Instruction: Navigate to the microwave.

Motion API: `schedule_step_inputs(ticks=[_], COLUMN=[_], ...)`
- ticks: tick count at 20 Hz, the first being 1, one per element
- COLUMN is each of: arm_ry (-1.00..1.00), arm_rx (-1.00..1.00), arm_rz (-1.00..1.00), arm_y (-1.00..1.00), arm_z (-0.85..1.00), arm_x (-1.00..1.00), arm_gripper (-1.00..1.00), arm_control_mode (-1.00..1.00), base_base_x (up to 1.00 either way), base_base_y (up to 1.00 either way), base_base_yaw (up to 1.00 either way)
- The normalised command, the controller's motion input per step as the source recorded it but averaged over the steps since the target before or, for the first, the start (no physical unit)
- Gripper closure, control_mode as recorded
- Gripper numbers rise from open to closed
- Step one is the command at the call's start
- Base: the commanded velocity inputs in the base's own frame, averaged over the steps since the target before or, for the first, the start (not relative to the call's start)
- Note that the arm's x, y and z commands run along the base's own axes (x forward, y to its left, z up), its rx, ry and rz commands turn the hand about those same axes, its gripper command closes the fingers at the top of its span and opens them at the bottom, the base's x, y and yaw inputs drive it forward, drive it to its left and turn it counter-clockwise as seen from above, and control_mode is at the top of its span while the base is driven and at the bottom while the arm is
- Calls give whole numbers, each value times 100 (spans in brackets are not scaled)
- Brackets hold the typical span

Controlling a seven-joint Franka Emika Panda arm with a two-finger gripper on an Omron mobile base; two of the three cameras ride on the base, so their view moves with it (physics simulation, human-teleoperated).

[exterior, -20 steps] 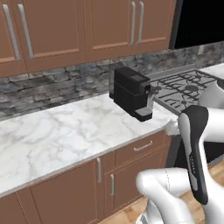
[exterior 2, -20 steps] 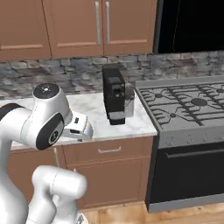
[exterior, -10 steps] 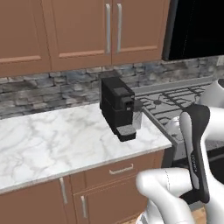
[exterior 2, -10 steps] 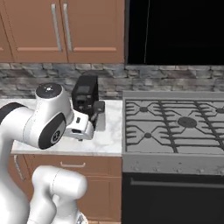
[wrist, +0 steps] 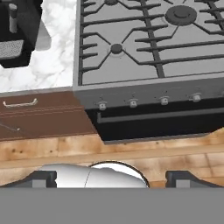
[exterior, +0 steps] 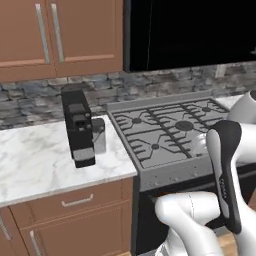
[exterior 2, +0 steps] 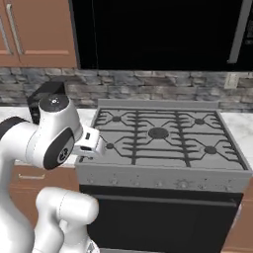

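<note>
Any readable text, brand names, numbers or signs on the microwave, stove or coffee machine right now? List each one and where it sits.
None can be read.
Microwave: glossy black front, no lettering visible.
Stove: the front knobs carry no legible marks; too small to tell.
Coffee machine: plain black, no brand or label visible.

Glossy white rounded arm links with dark grey joint bands and a round grey cap.

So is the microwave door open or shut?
Shut: the microwave shows a flat dark front above the stove, with no door swung out.
</note>
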Motion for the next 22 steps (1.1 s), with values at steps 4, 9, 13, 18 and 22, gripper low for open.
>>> schedule_step_inputs(ticks=[4, 9, 13, 18, 22], arm_ry=[0, 0, 0, 0, 0], arm_rx=[0, 0, 0, 0, 0], arm_rz=[0, 0, 0, 0, 0], arm_y=[0, 0, 0, 0, 0], arm_z=[0, 0, 0, 0, 0], arm_x=[0, 0, 0, 0, 0], arm_gripper=[-100, -100, -100, -100, -100], arm_control_mode=[100, 100, 100, 100, 100], base_base_x=[100, 100, 100, 86, 52], base_base_y=[-100, -86, -28, -97, -100], base_base_yaw=[23, 25, 5, -8, -2])
